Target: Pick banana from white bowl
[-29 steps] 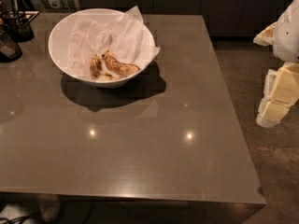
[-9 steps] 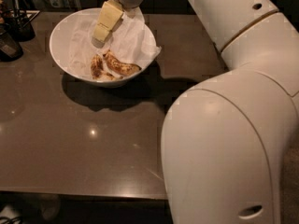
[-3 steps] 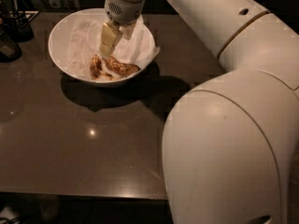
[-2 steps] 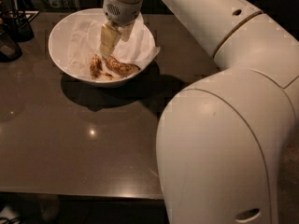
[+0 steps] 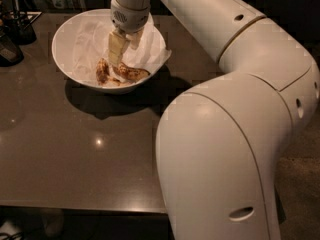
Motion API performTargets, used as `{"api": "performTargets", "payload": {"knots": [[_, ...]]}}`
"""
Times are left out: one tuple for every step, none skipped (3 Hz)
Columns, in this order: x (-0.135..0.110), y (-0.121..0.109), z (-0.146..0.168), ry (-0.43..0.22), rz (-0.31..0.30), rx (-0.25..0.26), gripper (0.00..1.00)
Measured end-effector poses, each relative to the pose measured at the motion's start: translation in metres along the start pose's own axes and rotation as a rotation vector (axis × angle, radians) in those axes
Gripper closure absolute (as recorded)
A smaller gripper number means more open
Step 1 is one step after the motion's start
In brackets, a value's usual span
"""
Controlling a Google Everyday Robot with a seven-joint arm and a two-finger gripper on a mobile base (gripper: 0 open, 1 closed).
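Note:
The white bowl (image 5: 70, 39) stands at the table's far left, lined with crumpled white paper. In it lie the banana (image 5: 133, 73), long, curved and brown-spotted, and a shorter stubby banana piece (image 5: 102, 70) to its left. My gripper (image 5: 123, 57) reaches down into the bowl from above. It hangs just over the left end of the banana, between the two pieces. Its jaws stand open and hold nothing. My big white arm (image 5: 235, 109) fills the right side of the view.
The bowl sits on a dark grey-brown table (image 5: 75, 154). Dark objects (image 5: 12, 34) stand at the table's far left corner. The table's front edge runs along the bottom, with floor beyond it on the right.
My gripper has come down from above the bowl's rim into the bowl, close over the bananas. The bananas and the bowl have not moved.

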State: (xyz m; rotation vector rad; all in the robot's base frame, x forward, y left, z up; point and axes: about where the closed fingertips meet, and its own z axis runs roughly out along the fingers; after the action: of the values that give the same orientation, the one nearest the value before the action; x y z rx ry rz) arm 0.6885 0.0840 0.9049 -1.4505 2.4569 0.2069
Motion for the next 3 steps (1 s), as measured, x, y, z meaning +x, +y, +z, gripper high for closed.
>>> {"api": "performTargets", "payload": {"knots": [[0.003,-0.002,0.012,0.021,0.014,-0.005,0.48],[0.005,0.000,0.020,0.032,0.019,-0.016,0.49],[0.006,0.000,0.025,0.038,0.023,-0.019,0.48]]}}
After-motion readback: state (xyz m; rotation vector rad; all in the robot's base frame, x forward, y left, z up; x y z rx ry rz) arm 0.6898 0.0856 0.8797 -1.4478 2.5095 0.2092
